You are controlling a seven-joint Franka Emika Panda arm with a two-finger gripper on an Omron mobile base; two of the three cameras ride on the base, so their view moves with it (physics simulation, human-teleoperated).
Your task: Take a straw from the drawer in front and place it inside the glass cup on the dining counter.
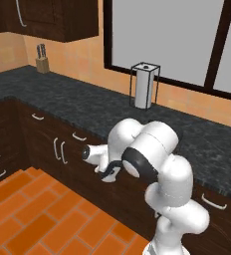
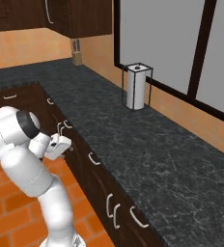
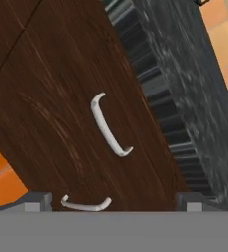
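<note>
The claw (image 3: 111, 202) stands spread wide with nothing between its jaws; in the hand view its two dark tips sit at 7 and 5 o'clock, well apart. Just ahead of it is the dark brown front of the drawer (image 3: 76, 123), closed. The drawer's curved silver handle (image 3: 108, 125) lies near the centre of the hand view, its long axis running from 11 o'clock down to 5 o'clock because the camera is rolled. A second handle (image 3: 86, 203) is cut off at 6 o'clock.

In the right base view the claw (image 2: 62, 144) points at the cabinet fronts under the black speckled counter (image 2: 147, 144), level with the drawer row. The white arm (image 1: 152, 164) is folded, elbow high, forearm reaching forward and down; its bulk hides the hand's tips in the left base view.

At 12 o'clock on the counter stands a paper towel holder (image 1: 144, 85); a knife block (image 1: 42, 60) sits at 10 o'clock.
</note>
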